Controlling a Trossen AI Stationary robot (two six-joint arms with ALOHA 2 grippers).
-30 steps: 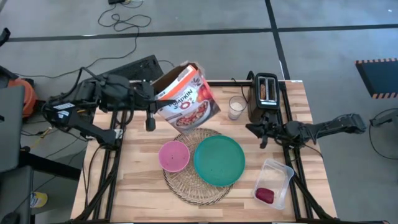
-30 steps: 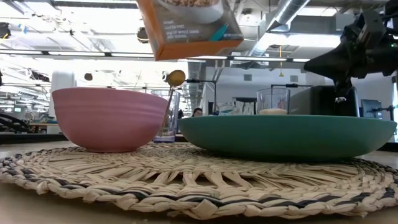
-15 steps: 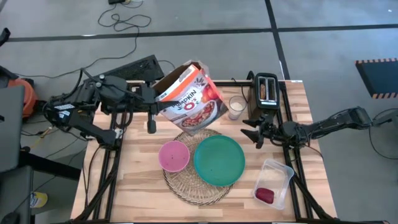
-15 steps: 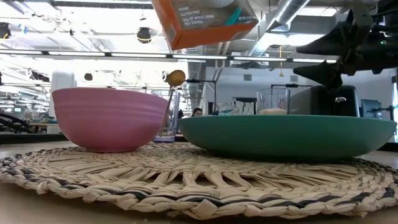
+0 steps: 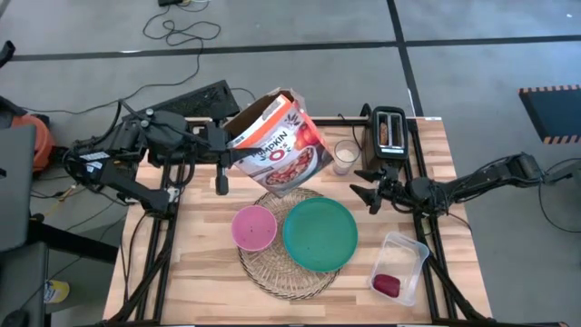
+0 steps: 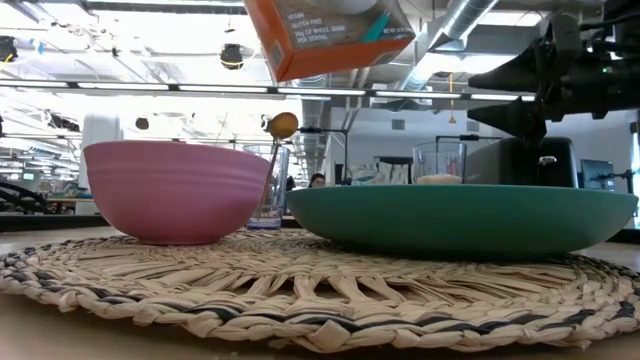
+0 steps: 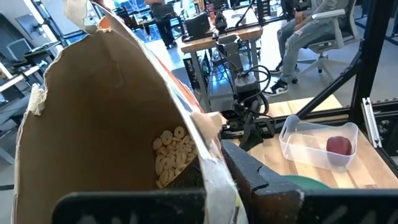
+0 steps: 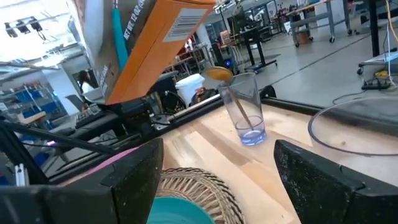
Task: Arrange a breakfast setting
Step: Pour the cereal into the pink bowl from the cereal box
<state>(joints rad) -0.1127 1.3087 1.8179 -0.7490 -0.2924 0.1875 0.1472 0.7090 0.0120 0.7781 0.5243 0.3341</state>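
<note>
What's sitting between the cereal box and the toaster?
In the high view, a clear glass with something pale in it sits between the cereal box and the black toaster.

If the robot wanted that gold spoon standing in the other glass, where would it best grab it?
Probably by the spoon bowl and upper handle sticking out above the glass, coming down from above. It leans on the rim with its lower handle inside the clear wall, so a sideways approach would meet the glass. The open right hand is closest.
</note>
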